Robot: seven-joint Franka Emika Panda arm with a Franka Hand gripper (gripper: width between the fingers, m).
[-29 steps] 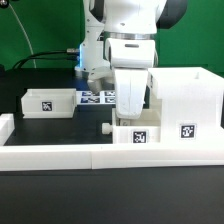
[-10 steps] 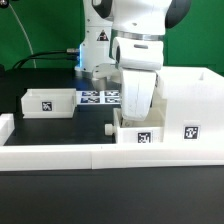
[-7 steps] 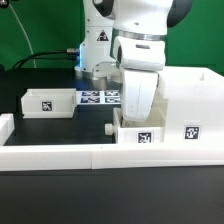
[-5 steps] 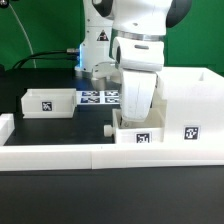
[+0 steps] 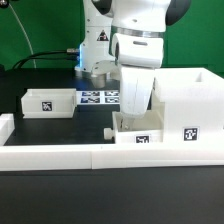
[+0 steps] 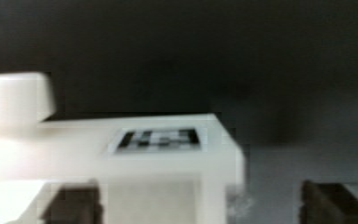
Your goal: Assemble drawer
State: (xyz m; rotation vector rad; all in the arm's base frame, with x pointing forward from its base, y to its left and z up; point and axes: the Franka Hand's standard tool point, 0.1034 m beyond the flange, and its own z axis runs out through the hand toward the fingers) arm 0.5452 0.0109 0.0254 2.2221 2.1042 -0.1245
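The tall white box casing (image 5: 187,100) stands at the exterior view's right, with a tag on its front. One small tray (image 5: 138,135) sits right against the casing's left side, behind the front rail. A second small tray (image 5: 47,101) lies further to the exterior view's left. My gripper (image 5: 133,110) reaches down into the near tray. In the wrist view the gripper (image 6: 206,206) is open. Its dark fingers (image 6: 78,205) stand wide apart at the tagged white tray (image 6: 149,160). There is a gap between the tray's edge and the other finger.
Long low white border rails (image 5: 70,153) run along the front and the exterior view's left. The marker board (image 5: 98,97) lies flat behind the gripper. A small white knob sticks out from the side of the near tray.
The near tray has stayed against the casing since the earliest frame. In the last half second the gripper has risen a little.
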